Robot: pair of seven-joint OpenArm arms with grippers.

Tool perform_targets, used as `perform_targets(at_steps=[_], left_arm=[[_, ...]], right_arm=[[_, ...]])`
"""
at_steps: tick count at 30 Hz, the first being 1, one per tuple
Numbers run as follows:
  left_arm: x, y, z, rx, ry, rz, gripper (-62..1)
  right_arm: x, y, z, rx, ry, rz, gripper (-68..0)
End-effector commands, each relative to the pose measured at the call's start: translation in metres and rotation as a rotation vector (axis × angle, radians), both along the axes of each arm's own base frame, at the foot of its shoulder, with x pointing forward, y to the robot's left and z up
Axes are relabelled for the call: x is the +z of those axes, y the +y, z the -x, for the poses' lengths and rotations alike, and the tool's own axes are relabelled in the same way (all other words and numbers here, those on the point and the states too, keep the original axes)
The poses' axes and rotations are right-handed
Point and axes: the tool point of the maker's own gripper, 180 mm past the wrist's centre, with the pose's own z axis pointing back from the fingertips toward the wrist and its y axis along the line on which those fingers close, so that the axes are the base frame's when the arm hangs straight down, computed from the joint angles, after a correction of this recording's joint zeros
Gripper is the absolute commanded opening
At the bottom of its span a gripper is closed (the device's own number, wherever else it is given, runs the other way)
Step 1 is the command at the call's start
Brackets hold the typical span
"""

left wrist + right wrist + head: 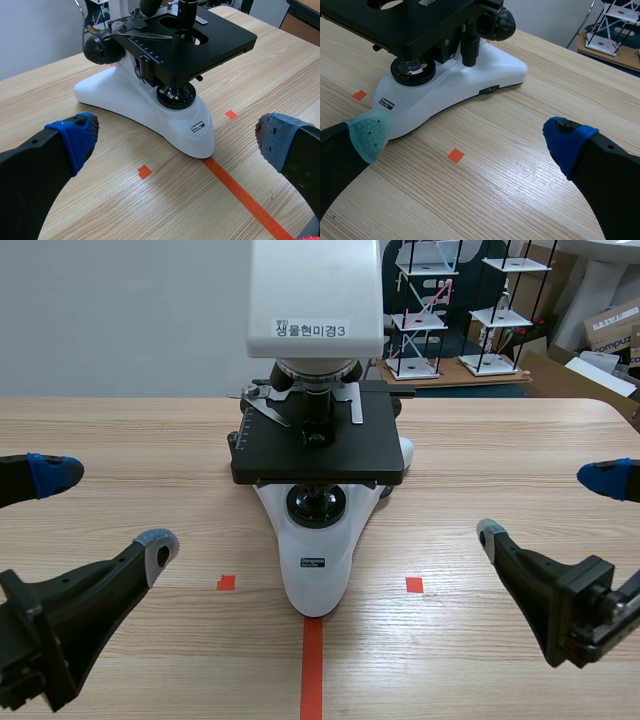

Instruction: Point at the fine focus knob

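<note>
At side of microscope (318, 455): fine focus knob (502, 23). Left end effector (108, 506), right end effector (548, 507) spread wide; close right, come in sideways imo.

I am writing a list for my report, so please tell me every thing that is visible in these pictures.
White microscope with black stage: one, white and black, middle of the table.
Round black focus knobs: two, black, one on each side of the microscope.
Light wooden table: one, pale brown, under the microscope.
Stick-and-shelf models: two, white and black, behind the table.
Cardboard boxes: several, brown, behind the table's far right corner.
Left hand: one, black, open, left of the microscope.
Right hand: one, black, open, right of the microscope.
</note>
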Motion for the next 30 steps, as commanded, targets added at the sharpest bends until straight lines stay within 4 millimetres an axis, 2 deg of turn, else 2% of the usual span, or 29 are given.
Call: perform_targets(at_steps=[1, 21, 28, 30], left_arm=[[0.007, 0.0, -0.002, 0.009, -0.022, 0.018, 1.4], [0.007, 0.0, -0.002, 0.009, -0.022, 0.018, 1.4], [0.007, 0.0, -0.002, 0.009, -0.021, 0.018, 1.4], [0.007, 0.0, -0.002, 0.009, -0.022, 0.018, 1.4]], right_arm=[[0.008, 0.001, -0.002, 0.009, -0.026, -0.006, 0.4], [0.007, -0.001, -0.002, 0.003, -0.029, -0.011, 0.4], [0.004, -0.021, -0.016, -0.046, -0.095, -0.044, 0.4], [0.003, -0.027, -0.022, -0.052, -0.11, -0.052, -5.0]])
